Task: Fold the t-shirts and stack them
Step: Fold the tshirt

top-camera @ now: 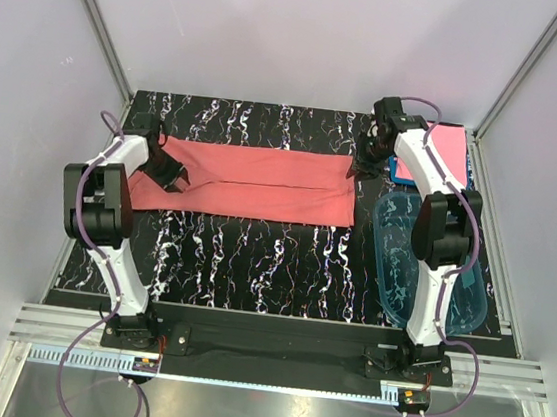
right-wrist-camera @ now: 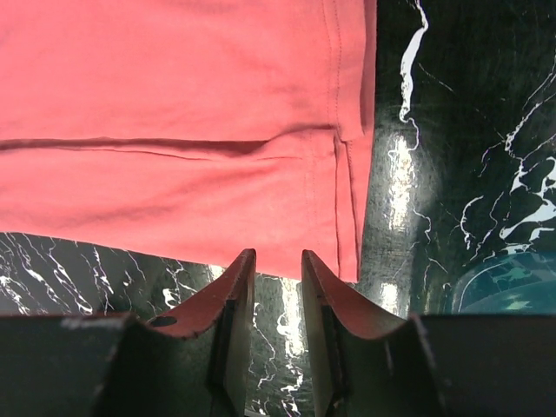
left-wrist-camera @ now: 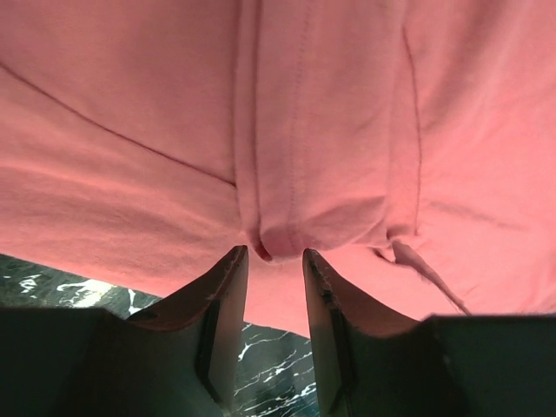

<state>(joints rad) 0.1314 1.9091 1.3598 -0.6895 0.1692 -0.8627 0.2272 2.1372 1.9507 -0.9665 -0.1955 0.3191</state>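
The salmon t-shirt lies folded lengthwise into a long flat strip across the back of the table. My left gripper is over its left end. In the left wrist view the left gripper is open, and a bunched fold of the salmon cloth sits just past the fingertips. My right gripper is at the strip's right end. Seen from the right wrist, the right gripper is open just short of the shirt's hem, with bare table between the fingers. A folded pink t-shirt rests on a folded blue one at the back right.
A clear blue plastic tub stands on the right side of the black marbled table, close beside the right arm; its rim shows in the right wrist view. White walls enclose the table on three sides.
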